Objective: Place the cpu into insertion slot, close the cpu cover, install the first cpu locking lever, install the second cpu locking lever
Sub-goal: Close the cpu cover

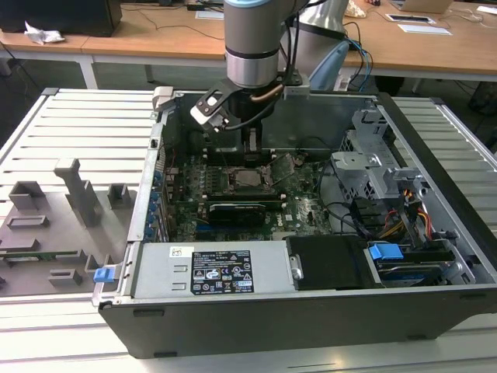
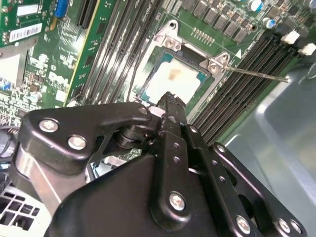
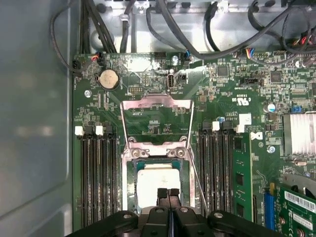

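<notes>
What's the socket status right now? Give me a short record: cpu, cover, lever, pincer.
cpu: lying in the insertion slot
cpu cover: open, tilted back clear of the slot
locking lever: unlatched, its rod sticks out from the slot
pincer: shut, nothing between its tips, poised over the cpu
setting: motherboard inside the open computer case
</notes>
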{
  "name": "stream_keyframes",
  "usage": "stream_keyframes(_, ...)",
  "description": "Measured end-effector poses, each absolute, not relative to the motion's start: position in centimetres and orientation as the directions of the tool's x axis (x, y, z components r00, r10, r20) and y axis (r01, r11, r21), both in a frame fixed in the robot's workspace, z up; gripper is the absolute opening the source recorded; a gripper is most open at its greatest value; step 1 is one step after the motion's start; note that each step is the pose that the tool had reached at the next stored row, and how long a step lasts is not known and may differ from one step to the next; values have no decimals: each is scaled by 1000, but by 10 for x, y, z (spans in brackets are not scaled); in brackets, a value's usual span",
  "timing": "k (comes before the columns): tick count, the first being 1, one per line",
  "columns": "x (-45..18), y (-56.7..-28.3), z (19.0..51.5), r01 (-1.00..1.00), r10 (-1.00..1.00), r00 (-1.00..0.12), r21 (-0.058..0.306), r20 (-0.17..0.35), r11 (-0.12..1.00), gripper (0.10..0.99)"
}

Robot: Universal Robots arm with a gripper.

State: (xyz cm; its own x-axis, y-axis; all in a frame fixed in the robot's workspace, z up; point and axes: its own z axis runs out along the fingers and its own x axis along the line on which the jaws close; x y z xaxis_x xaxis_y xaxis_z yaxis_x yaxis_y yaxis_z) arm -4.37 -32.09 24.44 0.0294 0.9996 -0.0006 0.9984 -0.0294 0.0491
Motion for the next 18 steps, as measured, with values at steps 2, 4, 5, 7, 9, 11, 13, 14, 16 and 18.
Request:
stream_keyframes(2,-42,-321,245,999,1000,29,32,-1,-29,106)
stream_keyframes(4,-42,-321,246,999,999,29,27,14,-30,106)
stream_keyframes(5,-42,-321,247,999,999,29,26,27,-30,106)
stream_keyframes(7,-42,-321,251,999,999,30,25,39,-31,106)
stream_keyframes(9,-42,-321,257,999,999,30,25,39,-31,106)
stream_keyframes(11,-39,-321,257,999,999,28,24,40,-29,106)
stream_keyframes(13,-37,-321,257,999,999,27,23,40,-28,106)
stream_keyframes(14,-36,-321,257,999,999,26,23,40,-27,106)
stream_keyframes(16,-36,-322,257,999,999,24,22,40,-25,106)
stream_keyframes(18,-36,-324,257,1000,999,8,22,40,-9,106)
